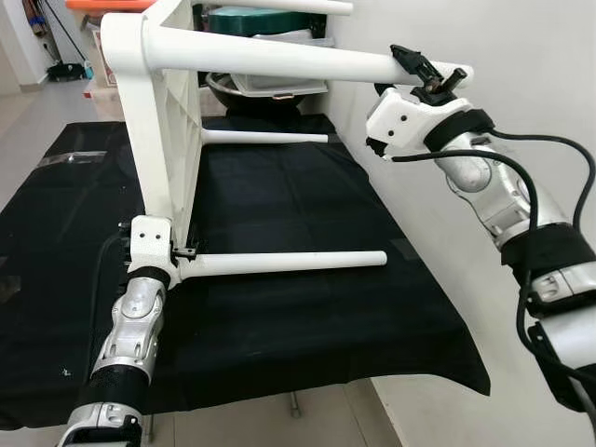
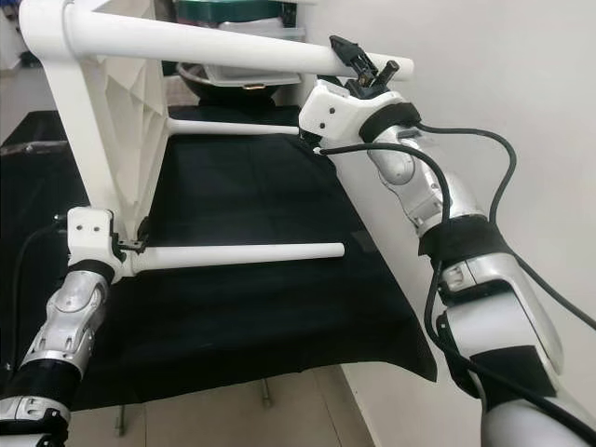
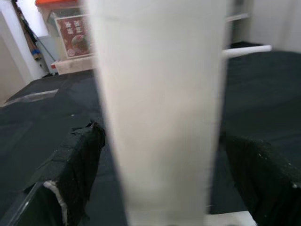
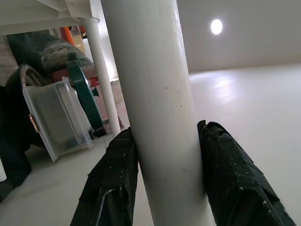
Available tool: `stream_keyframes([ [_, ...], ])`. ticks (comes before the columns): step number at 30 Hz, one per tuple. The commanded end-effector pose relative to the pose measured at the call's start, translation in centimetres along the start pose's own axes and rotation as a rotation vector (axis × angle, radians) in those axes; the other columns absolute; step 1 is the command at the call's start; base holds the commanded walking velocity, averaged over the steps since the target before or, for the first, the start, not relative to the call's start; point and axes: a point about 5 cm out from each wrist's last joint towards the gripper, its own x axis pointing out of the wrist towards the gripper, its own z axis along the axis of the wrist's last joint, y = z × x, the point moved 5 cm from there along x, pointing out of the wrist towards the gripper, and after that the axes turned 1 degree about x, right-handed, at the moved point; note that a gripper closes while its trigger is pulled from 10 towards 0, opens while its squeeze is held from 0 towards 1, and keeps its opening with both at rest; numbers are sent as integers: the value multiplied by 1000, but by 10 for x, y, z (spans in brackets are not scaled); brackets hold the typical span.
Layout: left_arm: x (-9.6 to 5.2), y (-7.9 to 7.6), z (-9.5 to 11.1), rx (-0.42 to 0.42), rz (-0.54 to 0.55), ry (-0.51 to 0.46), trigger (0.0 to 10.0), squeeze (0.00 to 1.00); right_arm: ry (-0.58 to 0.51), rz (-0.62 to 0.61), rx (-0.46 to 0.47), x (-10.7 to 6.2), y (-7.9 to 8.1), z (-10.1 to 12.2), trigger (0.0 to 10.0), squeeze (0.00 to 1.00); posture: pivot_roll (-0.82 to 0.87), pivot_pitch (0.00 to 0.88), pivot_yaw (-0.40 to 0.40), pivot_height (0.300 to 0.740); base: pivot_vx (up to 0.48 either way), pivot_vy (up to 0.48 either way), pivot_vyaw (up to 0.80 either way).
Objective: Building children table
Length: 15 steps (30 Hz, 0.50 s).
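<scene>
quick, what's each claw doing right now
Left claw: fingers either side of the tabletop's edge by the lower leg; grip cannot be told.
Right claw: closed on the upper table leg.

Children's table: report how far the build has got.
Done: four white legs stick out of the white tabletop, which lies on its side on the black cloth. In hand: the right gripper clamps the upper near leg; the left gripper sits at the tabletop's edge by the lower near leg. Left: setting the table upright; joint tightness can't be judged.

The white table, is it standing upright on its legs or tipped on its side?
Tipped on its side: the tabletop stands on edge on the black cloth and the legs point sideways.
</scene>
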Motion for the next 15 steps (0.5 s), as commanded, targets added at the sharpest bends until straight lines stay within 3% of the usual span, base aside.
stream_keyframes([
  [1,3,3,2,9,1,-7,10000,0,9,-6,53,0,0,-3,0,67,32,0,-44,740,0,0,0],
  [5,6,18,2,46,17,-4,10000,0,2,-23,62,3,-8,-2,0,94,33,0,-44,740,0,0,0],
  [6,8,26,2,67,28,1,10000,0,-4,-32,65,5,-12,-1,0,153,33,0,-44,740,0,0,0],
  [9,8,34,2,86,38,3,10000,0,-10,-39,74,6,-15,1,0,196,34,0,-43,740,0,0,0],
  [11,10,46,10,112,49,-18,10000,0,23,-56,180,10,-20,-3,0,263,39,0,-45,740,0,0,0],
  [15,12,51,20,127,53,-48,10000,0,63,-68,284,12,-22,-9,0,267,43,0,-46,740,0,0,0],
])
